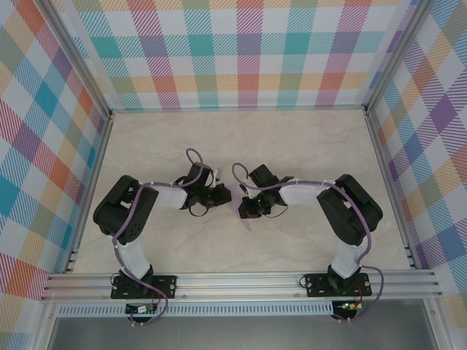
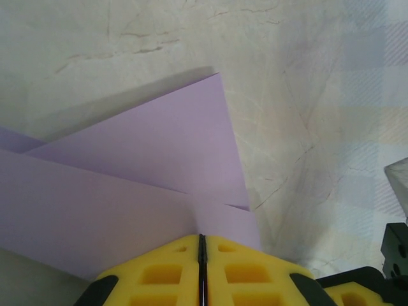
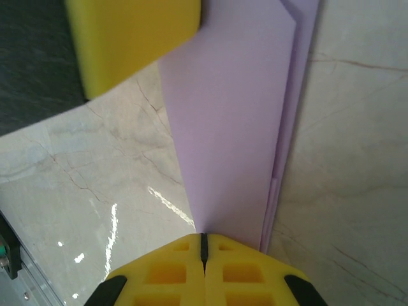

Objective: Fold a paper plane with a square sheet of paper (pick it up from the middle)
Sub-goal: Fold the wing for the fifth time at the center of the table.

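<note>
Overhead a sliver, the paper (image 1: 237,198) (image 2: 140,166) shows layered folds close-up.

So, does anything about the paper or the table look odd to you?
Nothing torn or spilled. The left gripper is still closing and the right gripper is shut on the folded paper; in the right wrist view a lower layer peeks past the top layer's edge, slightly askew.
</note>
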`<act>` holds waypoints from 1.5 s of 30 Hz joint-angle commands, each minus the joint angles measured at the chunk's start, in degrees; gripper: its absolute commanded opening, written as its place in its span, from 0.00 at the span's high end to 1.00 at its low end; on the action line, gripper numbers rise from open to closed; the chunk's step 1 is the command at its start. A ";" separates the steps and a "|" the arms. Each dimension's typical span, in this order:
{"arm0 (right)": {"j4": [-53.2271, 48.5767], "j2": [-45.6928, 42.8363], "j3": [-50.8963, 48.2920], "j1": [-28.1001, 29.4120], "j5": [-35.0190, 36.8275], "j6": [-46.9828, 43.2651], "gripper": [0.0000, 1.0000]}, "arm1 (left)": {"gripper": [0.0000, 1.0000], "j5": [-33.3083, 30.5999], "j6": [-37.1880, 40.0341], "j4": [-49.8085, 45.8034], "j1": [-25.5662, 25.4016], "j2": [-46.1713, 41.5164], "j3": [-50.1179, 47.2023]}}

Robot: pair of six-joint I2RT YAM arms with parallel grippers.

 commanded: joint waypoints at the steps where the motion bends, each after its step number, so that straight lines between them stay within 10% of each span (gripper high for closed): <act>1: 2.52 -1.89 0.15 0.10 -0.84 -0.76 0.98 | 0.92 -1.33 0.64 0.80 0.01 1.02 -1.31; 20: -2.09 5.88 4.08 0.14 -3.65 -2.47 1.00 | 1.00 -6.61 1.15 -5.42 0.01 1.55 -1.00; 45: -4.55 -13.69 -9.25 0.94 -3.63 -4.10 1.00 | 1.00 -8.38 -0.76 -5.49 -0.07 1.03 -2.47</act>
